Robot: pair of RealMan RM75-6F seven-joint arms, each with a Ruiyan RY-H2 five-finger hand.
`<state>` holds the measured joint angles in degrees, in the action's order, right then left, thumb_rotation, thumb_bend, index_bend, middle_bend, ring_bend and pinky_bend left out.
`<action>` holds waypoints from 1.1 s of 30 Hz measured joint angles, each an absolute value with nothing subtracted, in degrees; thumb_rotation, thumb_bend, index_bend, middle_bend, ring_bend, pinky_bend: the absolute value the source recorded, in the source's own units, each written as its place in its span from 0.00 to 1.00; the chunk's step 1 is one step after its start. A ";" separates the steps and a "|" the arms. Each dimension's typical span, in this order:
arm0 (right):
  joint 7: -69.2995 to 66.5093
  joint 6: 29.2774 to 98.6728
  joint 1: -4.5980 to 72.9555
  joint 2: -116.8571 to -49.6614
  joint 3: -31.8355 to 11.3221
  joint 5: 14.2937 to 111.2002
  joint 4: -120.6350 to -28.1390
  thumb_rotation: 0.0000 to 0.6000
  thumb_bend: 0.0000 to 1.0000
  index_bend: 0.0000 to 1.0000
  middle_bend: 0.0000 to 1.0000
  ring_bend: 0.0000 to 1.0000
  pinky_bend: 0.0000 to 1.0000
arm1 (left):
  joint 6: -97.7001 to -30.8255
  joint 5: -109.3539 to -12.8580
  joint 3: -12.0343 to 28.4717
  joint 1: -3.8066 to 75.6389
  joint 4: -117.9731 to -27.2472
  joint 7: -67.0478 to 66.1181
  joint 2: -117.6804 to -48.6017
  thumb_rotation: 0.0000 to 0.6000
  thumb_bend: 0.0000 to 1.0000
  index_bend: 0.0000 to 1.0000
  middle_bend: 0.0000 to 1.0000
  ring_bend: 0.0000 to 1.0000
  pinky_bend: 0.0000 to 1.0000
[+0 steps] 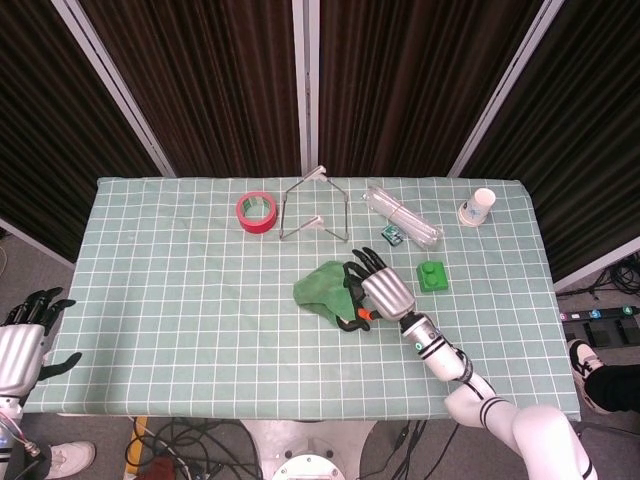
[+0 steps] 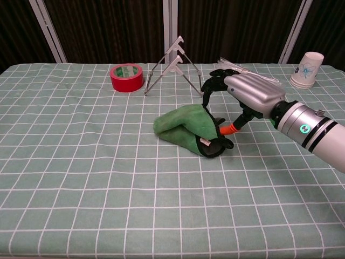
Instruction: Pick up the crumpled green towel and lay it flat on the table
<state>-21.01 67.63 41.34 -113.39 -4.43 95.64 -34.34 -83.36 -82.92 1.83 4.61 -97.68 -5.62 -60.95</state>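
While your right hand (image 2: pixel 245 93) sits over the right end of the green towel (image 2: pixel 183 128), its dark fingers (image 2: pixel 210 82) curl down toward the cloth and the orange-tipped thumb (image 2: pixel 229 129) points at the towel's near-right edge. You can't tell from either view if the fingers touch the cloth or grip it. The towel is bunched up in a lump near the middle of the table (image 1: pixel 180 300), w/ a dark edge and a small loop at its near-right end.

Your left hand (image 1: pixel 22 345) is off the near-left corner of the table, low, fingers apart, holding nothing.

Only one container: a paper cup (image 2: pixel 305 69) standing upside down at the far right. You can't see what's inside it.

Other stuff on the table: a red tape roll (image 2: pixel 126 77) lying flat at the far left-middle, a wire stand (image 2: pixel 173 67) shaped like a triangle just right of it, a clear plastic bundle (image 1: pixel 402 216) far right of the stand, a small teal thing (image 1: pixel 391 235) near that bundle, and a green block (image 1: pixel 432 276) right of your right hand.

A pale green cloth w/ a white grid covers the tabletop. Behind it hang dark curtains (image 1: pixel 210 80) w/ light metal posts btw them. Cables (image 1: pixel 190 435) lie on the floor at the near side.
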 measured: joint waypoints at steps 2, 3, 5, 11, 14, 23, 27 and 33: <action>-22.44 69.01 41.46 -114.09 -3.59 96.28 -32.89 1.00 0.01 0.39 0.19 0.02 0.00 | -83.10 -82.82 1.83 4.69 -97.70 -5.52 -60.94 1.00 0.10 0.22 0.15 0.11 0.20; -22.83 69.23 41.55 -114.27 -3.16 96.54 -32.41 1.00 0.01 0.39 0.19 0.02 0.00 | -82.91 -82.75 1.83 4.75 -97.71 -5.52 -60.94 1.00 0.10 0.22 0.15 0.11 0.20; -23.30 69.37 41.83 -114.56 -2.14 97.20 -31.66 1.00 0.01 0.39 0.19 0.02 0.00 | -82.35 -82.61 1.78 4.95 -97.82 -5.59 -60.90 1.00 0.10 0.22 0.15 0.11 0.20; -23.55 70.70 42.57 -115.55 0.47 99.28 -29.85 1.00 0.05 0.39 0.19 0.03 0.00 | -81.82 -82.10 1.61 4.99 -98.34 -5.39 -60.58 1.00 0.10 0.22 0.15 0.11 0.20; -23.69 70.90 42.79 -116.24 1.31 99.71 -28.84 1.00 0.10 0.43 0.20 0.04 0.00 | -81.75 -82.08 1.48 4.89 -98.42 -5.14 -60.41 1.00 0.10 0.22 0.15 0.11 0.21; -24.96 71.70 43.80 -118.63 2.03 99.79 -25.83 1.00 0.32 0.56 0.24 0.08 0.00 | -81.67 -82.23 1.34 4.81 -98.36 -4.46 -60.21 1.00 0.10 0.22 0.15 0.11 0.20; -25.11 71.93 44.53 -119.22 1.70 99.35 -25.28 1.00 0.37 0.59 0.25 0.08 0.00 | -81.52 -82.11 1.50 4.96 -98.27 -4.21 -60.14 1.00 0.10 0.22 0.15 0.11 0.21; -25.29 72.75 45.80 -119.60 0.64 98.55 -25.84 1.00 0.42 0.74 0.30 0.11 0.00 | -81.34 -82.06 1.97 5.37 -97.77 -3.44 -60.19 1.00 0.10 0.22 0.15 0.11 0.21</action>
